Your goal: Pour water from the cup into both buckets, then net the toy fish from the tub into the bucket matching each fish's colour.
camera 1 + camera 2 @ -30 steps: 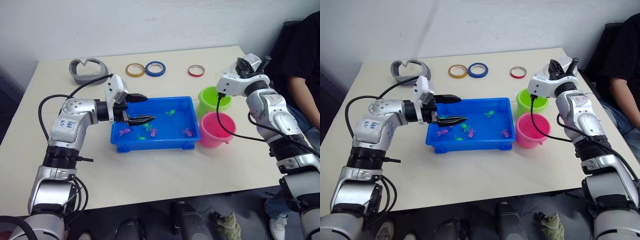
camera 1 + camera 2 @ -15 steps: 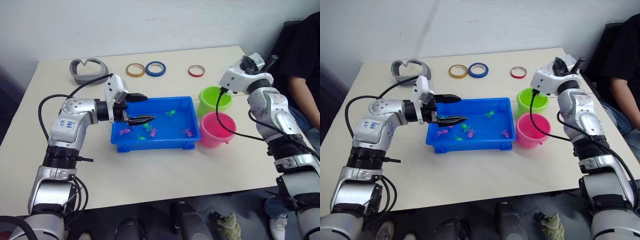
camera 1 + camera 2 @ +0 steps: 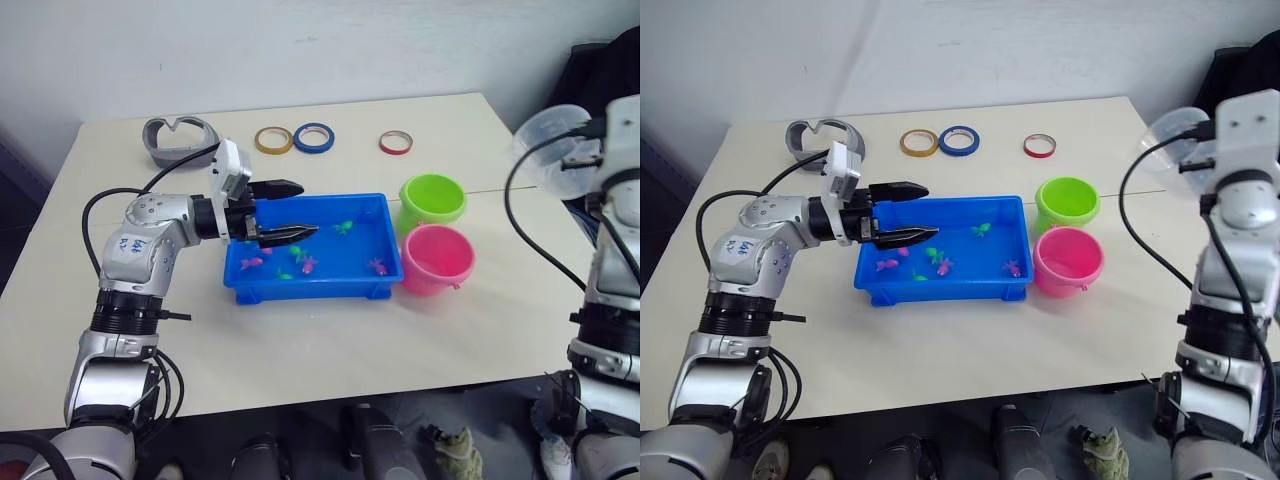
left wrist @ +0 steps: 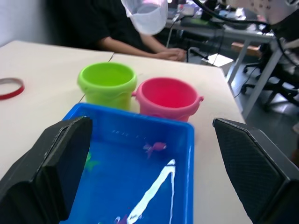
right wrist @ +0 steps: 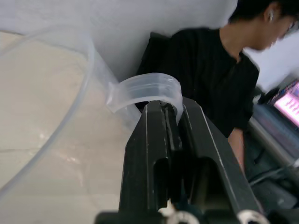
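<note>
The blue tub (image 3: 305, 290) lies mid-table with several small pink and green toy fish in it, such as a pink one (image 3: 376, 265) and a green one (image 3: 342, 226). My left gripper (image 3: 305, 209) hovers open over the tub's left end, holding nothing. Right of the tub stand the lime green bucket (image 3: 432, 200) and, nearer to me, the pink bucket (image 3: 437, 257). My right gripper (image 5: 170, 116) is shut on the handle of the clear cup (image 3: 550, 140). It holds the cup tilted, high above the table's right edge and well clear of both buckets.
Yellow (image 3: 269, 139), blue (image 3: 312, 137) and red (image 3: 394, 142) tape rings lie along the far side of the table, with a grey curved object (image 3: 178, 138) at the far left. A person in black (image 3: 610, 70) sits close beyond the right edge.
My right arm has carried the cup up and to the right, from over the green bucket to beyond the table's right edge. The left gripper has edged slightly right over the tub.
</note>
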Robot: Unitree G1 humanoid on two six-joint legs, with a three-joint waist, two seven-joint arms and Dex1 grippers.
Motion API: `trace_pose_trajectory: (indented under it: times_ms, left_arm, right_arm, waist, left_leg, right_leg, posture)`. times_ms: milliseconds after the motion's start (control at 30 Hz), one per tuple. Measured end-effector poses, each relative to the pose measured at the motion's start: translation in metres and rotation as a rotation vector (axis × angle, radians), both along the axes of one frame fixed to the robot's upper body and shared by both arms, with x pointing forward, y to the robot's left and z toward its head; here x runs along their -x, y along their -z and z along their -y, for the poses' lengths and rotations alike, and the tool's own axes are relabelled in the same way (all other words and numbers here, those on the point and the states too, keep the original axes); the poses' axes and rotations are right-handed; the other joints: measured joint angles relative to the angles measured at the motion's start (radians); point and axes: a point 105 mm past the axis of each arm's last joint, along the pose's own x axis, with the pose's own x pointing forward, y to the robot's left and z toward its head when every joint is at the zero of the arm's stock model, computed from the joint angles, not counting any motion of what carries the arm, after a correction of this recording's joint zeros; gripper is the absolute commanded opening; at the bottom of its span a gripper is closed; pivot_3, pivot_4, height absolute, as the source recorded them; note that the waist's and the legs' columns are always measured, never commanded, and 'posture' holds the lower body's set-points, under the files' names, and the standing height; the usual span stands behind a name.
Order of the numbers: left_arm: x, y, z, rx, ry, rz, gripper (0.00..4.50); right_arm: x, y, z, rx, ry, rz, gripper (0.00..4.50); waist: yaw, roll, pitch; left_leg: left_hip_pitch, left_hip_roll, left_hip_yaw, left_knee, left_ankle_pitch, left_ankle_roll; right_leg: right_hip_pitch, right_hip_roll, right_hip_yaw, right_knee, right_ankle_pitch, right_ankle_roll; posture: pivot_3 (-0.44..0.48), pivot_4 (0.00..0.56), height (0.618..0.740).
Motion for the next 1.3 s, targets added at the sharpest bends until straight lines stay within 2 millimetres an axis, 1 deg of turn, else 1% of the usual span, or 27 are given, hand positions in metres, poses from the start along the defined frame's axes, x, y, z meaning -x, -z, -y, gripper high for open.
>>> trace_pose_trajectory:
  times_ms: [100, 133, 167, 200, 267, 333, 500, 567, 833, 1067, 1133, 1167, 1200, 1300]
  left_arm:
    - [0.004, -0.004, 0.007, 0.023, 0.049, 0.008, 4.50]
    - [0.004, -0.004, 0.009, 0.031, 0.060, 0.010, 4.50]
    - [0.006, -0.004, 0.013, 0.040, 0.081, 0.011, 4.50]
    - [0.006, -0.004, 0.014, 0.041, 0.084, 0.011, 4.50]
    - [0.006, -0.003, 0.016, 0.050, 0.099, 0.005, 4.50]
    - [0.004, -0.001, 0.017, 0.058, 0.104, -0.002, 4.50]
    - [0.004, -0.005, 0.021, 0.061, 0.121, 0.018, 4.50]
    - [0.005, -0.008, 0.022, 0.061, 0.125, 0.028, 4.50]
    - [0.006, -0.010, 0.021, 0.053, 0.126, 0.041, 4.50]
    - [0.006, -0.010, 0.021, 0.049, 0.123, 0.037, 4.50]
    - [0.006, -0.010, 0.021, 0.049, 0.124, 0.037, 4.50]
    - [0.006, -0.010, 0.021, 0.049, 0.124, 0.037, 4.50]
    - [0.007, -0.010, 0.021, 0.049, 0.124, 0.037, 4.50]
    - [0.007, -0.009, 0.020, 0.048, 0.125, 0.034, 4.50]
  right_arm:
    - [0.020, 0.029, 0.001, -0.193, -0.006, 0.003, 0.07]
    - [0.023, 0.036, 0.000, -0.233, -0.010, 0.001, 0.07]
    - [0.027, 0.050, -0.001, -0.309, -0.018, 0.004, 0.07]
    - [0.027, 0.053, -0.002, -0.324, -0.020, 0.002, 0.07]
    - [0.030, 0.067, -0.002, -0.422, -0.016, 0.022, 0.07]
    - [0.030, 0.080, -0.002, -0.483, -0.007, 0.028, 0.07]
    - [0.023, 0.105, -0.002, -0.567, 0.013, 0.044, 0.07]
    - [0.018, 0.117, -0.002, -0.607, 0.023, 0.045, 0.07]
    - [0.013, 0.147, 0.002, -0.670, 0.077, 0.021, 0.07]
    - [0.015, 0.151, 0.003, -0.702, 0.097, 0.032, 0.07]
    - [0.015, 0.153, 0.002, -0.705, 0.099, 0.027, 0.77]
    - [0.016, 0.154, 0.003, -0.704, 0.102, 0.021, 0.99]
    - [0.017, 0.156, 0.003, -0.704, 0.106, 0.013, 1.39]
    - [0.020, 0.161, 0.005, -0.689, 0.123, -0.015, 2.83]
  waist:
    - [-0.002, 0.000, 0.000]
    - [-0.003, 0.000, 0.000]
    - [-0.004, 0.000, 0.000]
    - [-0.004, 0.000, 0.000]
    - [-0.004, 0.000, 0.000]
    - [-0.004, 0.000, 0.000]
    - [-0.004, 0.000, 0.000]
    - [-0.005, 0.000, 0.000]
    - [-0.006, 0.000, 0.000]
    - [-0.005, 0.000, 0.000]
    - [-0.005, 0.000, 0.000]
    - [-0.005, 0.000, 0.000]
    - [-0.005, 0.000, 0.000]
    - [-0.005, 0.000, 0.000]
  left_leg:
    - [0.001, -0.001, 0.000, 0.000, 0.000, -0.001]
    - [0.002, -0.001, 0.000, 0.000, 0.000, -0.001]
    - [0.002, -0.001, 0.000, 0.000, 0.001, -0.001]
    - [0.002, -0.001, 0.000, 0.000, 0.001, -0.001]
    - [0.003, -0.002, 0.000, 0.000, 0.001, -0.001]
    - [0.003, -0.002, 0.000, -0.001, 0.001, 0.000]
    - [0.002, -0.002, 0.000, -0.001, 0.001, 0.000]
    - [0.002, -0.002, 0.000, -0.002, 0.001, 0.000]
    - [0.002, -0.002, 0.000, -0.002, 0.001, 0.000]
    - [0.003, -0.002, 0.000, -0.002, 0.001, 0.000]
    - [0.002, -0.002, 0.000, -0.002, 0.001, 0.000]
    - [0.002, -0.002, 0.000, -0.002, 0.001, 0.000]
    - [0.002, -0.002, 0.000, -0.002, 0.001, 0.000]
    - [0.002, -0.002, 0.000, -0.002, 0.001, 0.000]
  right_leg:
    - [0.000, 0.000, 0.000, 0.001, 0.000, 0.000]
    - [0.001, 0.001, 0.000, 0.001, 0.000, 0.000]
    - [0.001, 0.002, 0.001, 0.001, 0.000, -0.001]
    - [0.001, 0.002, 0.001, 0.001, 0.000, -0.001]
    - [0.001, 0.002, 0.001, 0.001, 0.001, -0.001]
    - [0.001, 0.002, 0.001, 0.001, 0.001, -0.001]
    - [0.001, 0.002, 0.001, 0.000, 0.001, 0.000]
    - [0.001, 0.002, 0.002, 0.000, 0.001, 0.000]
    - [0.001, 0.001, 0.002, 0.000, 0.001, 0.000]
    - [0.001, 0.001, 0.002, 0.000, 0.001, 0.000]
    - [0.001, 0.001, 0.002, -0.001, 0.001, 0.000]
    - [0.001, 0.001, 0.002, -0.001, 0.001, 0.000]
    - [0.001, 0.001, 0.002, -0.001, 0.001, 0.000]
    - [0.001, 0.001, 0.002, -0.001, 0.001, 0.000]
  posture:
    - [0.000, 0.150, 0.727]
    - [0.000, 0.150, 0.727]
    - [0.000, 0.150, 0.727]
    - [0.000, 0.150, 0.727]
    - [0.000, 0.150, 0.727]
    - [0.000, 0.150, 0.727]
    - [0.000, 0.150, 0.727]
    - [0.000, 0.150, 0.727]
    - [0.000, 0.150, 0.727]
    - [0.000, 0.150, 0.727]
    - [0.000, 0.150, 0.727]
    - [0.000, 0.150, 0.727]
    - [0.000, 0.150, 0.727]
    - [0.000, 0.150, 0.727]
